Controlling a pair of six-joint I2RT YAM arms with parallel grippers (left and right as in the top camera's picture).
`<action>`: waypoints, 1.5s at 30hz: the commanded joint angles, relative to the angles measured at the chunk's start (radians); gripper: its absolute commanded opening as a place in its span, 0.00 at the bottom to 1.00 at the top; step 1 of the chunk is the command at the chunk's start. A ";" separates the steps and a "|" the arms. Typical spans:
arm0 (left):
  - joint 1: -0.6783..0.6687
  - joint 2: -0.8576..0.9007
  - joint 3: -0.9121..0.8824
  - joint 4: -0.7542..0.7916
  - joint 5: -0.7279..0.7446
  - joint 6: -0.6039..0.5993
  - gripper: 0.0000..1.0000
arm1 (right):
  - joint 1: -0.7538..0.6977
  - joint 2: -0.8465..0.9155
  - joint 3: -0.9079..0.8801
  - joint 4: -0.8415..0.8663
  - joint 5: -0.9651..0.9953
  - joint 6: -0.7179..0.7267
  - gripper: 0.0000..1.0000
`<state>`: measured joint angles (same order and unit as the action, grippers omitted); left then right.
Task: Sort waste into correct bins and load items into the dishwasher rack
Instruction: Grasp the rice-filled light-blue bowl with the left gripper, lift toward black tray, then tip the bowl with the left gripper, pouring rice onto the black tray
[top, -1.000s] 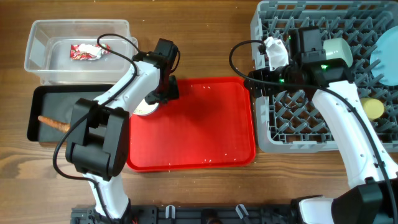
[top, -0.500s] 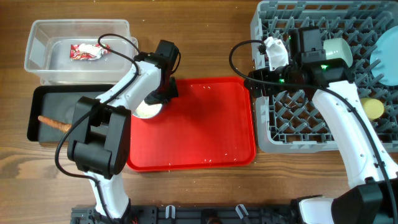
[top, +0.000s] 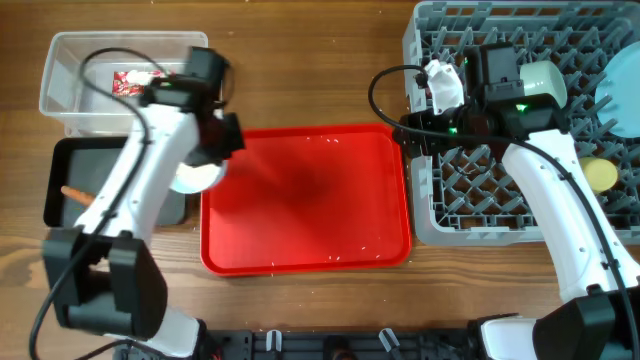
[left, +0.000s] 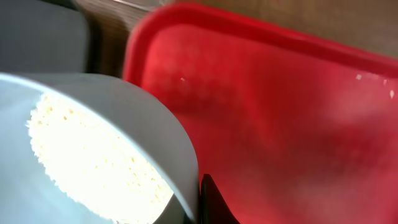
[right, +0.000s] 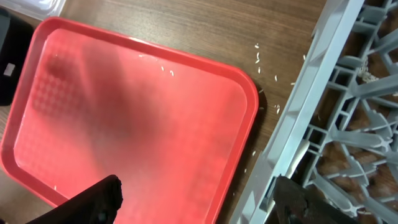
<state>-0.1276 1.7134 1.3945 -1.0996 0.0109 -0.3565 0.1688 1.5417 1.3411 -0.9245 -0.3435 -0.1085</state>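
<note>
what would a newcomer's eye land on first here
The big red tray in the middle of the table stands out first. Next, the grey dishwasher rack fills the right side, and the left arm's fingers hold a white bowl of rice at the tray's left edge.

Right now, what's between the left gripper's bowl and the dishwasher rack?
The red serving tray, a few rice grains scattered on it, fills that stretch in the overhead view.

Glossy red plastic tray (top: 310, 200); matt wood-grain table (top: 300, 60).
</note>
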 joint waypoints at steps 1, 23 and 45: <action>0.161 -0.018 0.008 0.004 0.240 0.156 0.04 | 0.002 0.008 -0.007 -0.008 0.000 0.005 0.80; 0.777 -0.015 -0.230 0.106 1.164 0.622 0.04 | 0.002 0.008 -0.007 -0.026 0.014 0.004 0.80; 0.858 -0.013 -0.304 0.163 1.261 0.668 0.04 | 0.002 0.008 -0.006 -0.091 0.097 0.004 0.80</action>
<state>0.7143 1.7126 1.1118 -0.9474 1.2350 0.2871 0.1688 1.5417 1.3411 -1.0138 -0.2607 -0.1085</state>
